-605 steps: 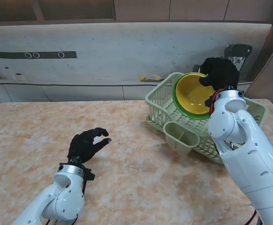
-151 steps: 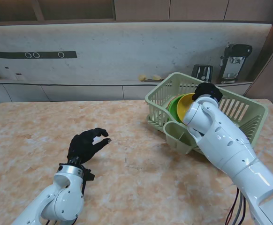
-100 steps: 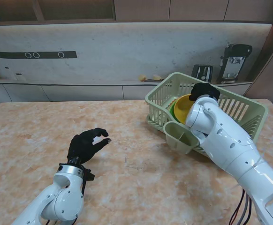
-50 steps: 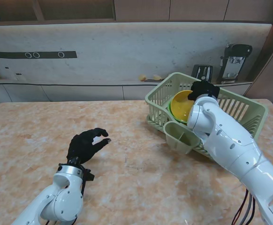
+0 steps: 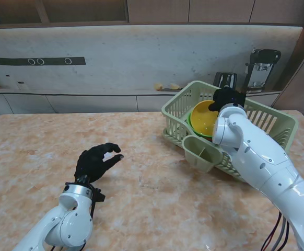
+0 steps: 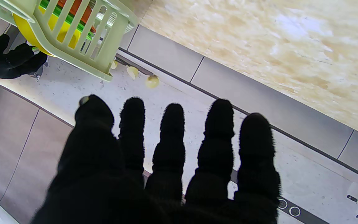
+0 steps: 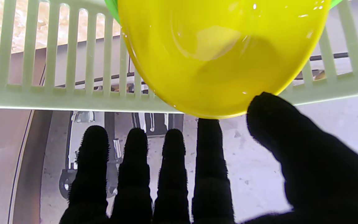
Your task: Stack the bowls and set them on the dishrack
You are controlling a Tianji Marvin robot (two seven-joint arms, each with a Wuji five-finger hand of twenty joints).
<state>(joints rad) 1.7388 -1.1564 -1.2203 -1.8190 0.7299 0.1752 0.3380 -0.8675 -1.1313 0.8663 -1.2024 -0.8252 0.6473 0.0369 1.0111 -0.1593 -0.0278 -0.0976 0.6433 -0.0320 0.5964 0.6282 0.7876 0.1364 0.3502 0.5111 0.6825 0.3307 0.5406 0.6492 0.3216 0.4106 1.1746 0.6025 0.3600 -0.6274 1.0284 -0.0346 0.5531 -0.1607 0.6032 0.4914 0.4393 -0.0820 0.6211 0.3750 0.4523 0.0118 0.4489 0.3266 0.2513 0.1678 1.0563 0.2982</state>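
1. Now the right hand is hovering at the far rim of the dishrack, with the yellow bowl lying just beside it, on the side nearer to me and toward the left.
2. Seen from the right wrist, the fingers are stretching out straight and apart, and the yellow bowl is sitting just past the fingertips, with the thumb and one fingertip at or almost at its rim; whether they are actually touching it is hard to judge, but nothing is closing around it, so the hand looks released.
3. The yellow bowl is standing tilted on its edge inside the dishrack, nested in a green bowl whose rim is peeking out behind it, away from the right hand.
4. The left hand is resting well apart from the dishrack, near me, over the marble-patterned table, fingers loosely curled and holding nothing.
5. From the left wrist, its fingers are showing spread and empty, with the dishrack and the bowls far beyond the fingertips.
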